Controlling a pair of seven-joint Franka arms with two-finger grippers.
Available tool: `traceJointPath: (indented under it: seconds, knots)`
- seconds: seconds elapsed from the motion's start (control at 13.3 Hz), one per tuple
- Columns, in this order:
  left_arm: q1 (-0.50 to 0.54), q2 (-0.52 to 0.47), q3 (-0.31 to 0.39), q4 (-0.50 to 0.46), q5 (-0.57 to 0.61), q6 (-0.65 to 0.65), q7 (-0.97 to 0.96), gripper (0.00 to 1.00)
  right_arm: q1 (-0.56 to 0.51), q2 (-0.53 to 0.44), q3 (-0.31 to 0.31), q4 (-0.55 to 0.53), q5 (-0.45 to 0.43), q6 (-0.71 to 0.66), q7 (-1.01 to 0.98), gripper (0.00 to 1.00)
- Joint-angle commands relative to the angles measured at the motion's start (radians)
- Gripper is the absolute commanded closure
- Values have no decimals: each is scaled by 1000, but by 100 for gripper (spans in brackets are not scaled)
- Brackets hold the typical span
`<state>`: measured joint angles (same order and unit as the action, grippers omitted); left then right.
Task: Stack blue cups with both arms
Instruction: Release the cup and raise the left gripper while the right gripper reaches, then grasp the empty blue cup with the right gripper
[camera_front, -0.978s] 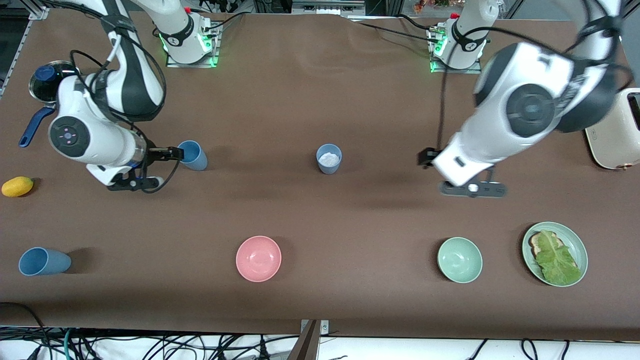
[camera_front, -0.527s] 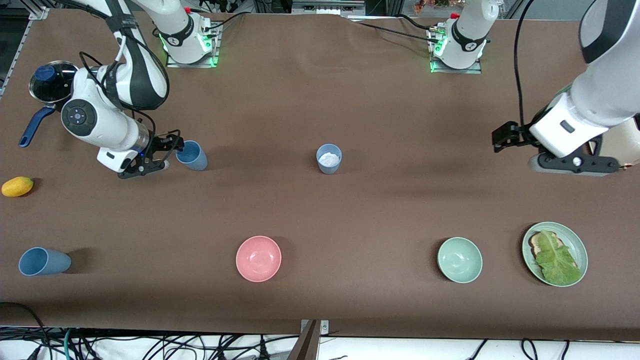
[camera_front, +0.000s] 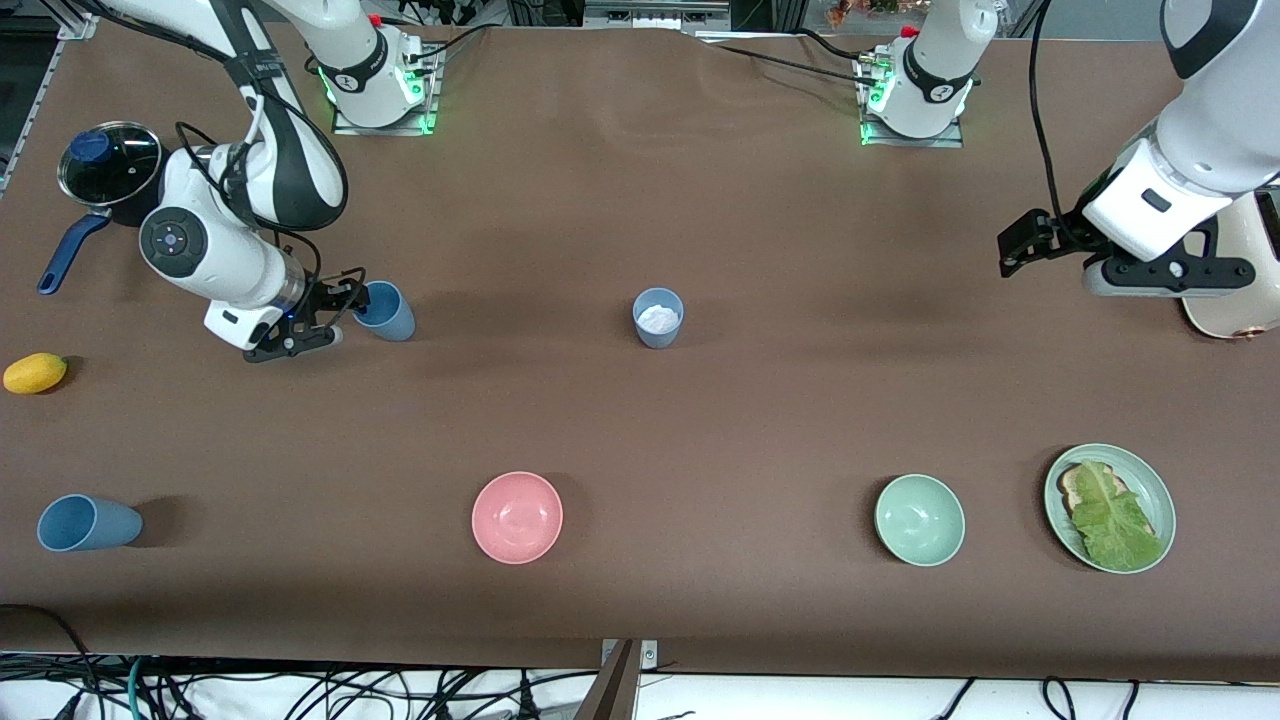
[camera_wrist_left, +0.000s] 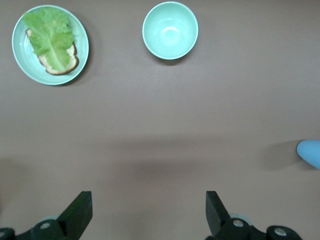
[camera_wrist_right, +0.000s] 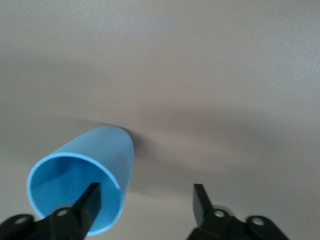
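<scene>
Three blue cups stand on the brown table. One cup (camera_front: 385, 311) is near the right arm's end. My right gripper (camera_front: 350, 303) is open at its rim. In the right wrist view one finger (camera_wrist_right: 89, 206) shows over the cup's mouth (camera_wrist_right: 82, 192) and the other is outside it, with the gripper (camera_wrist_right: 146, 189) astride the wall. A second cup (camera_front: 658, 317), with something white inside, stands mid-table. A third cup (camera_front: 86, 523) is nearest the front camera at the right arm's end. My left gripper (camera_front: 1016, 247) is open and empty over bare table, also shown in its wrist view (camera_wrist_left: 148, 196).
A pink bowl (camera_front: 517, 517), a pale green bowl (camera_front: 919, 520) and a green plate (camera_front: 1158, 484) with toast and lettuce lie nearer the front camera. A cream toaster (camera_front: 1240, 285) stands under the left arm. A lidded pot (camera_front: 108, 160) and a yellow fruit (camera_front: 35, 372) are at the right arm's end.
The left arm has swung from near the middle of the table out to its own end, by the toaster. The right arm has shifted a little while its gripper stays at the cup's rim.
</scene>
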<state>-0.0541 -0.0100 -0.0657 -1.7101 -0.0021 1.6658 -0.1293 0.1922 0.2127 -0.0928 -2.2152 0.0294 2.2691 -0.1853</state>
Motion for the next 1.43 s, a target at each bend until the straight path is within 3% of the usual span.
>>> traceJointPath:
  seconds: [0.0, 0.23, 0.3, 0.38, 0.53, 0.75, 0.98, 1.35]
  knots:
    - [19, -25, 0, -23, -9, -44, 20, 0, -7, 10, 8, -11, -5, 26, 1, 38]
    - [20, -15, 0, -6, -9, -52, 23, 0, -5, 8, 22, -1, 4, 9, 56, 77]
    - [23, -16, 0, -3, -9, -52, 23, 0, -5, 7, 42, 2, 4, 0, 100, 96]
    - [22, -15, 0, 1, -7, -52, 20, 0, -5, 2, 60, 3, 6, -14, 165, 100]
    - [20, -16, -2, 10, -7, -58, 16, 0, -5, -6, 91, 34, 6, -36, 210, 100]
    - [17, -18, -6, 18, -7, -84, 13, 0, -2, -12, 97, 222, 79, -259, 234, 100]
    - [20, -12, 0, 41, -7, -110, 14, 0, 27, -9, 146, 342, 118, -359, 349, 100]
    - [16, -10, -2, 44, -6, -110, 13, 0, 297, 118, 145, 584, 113, -449, 770, 100]
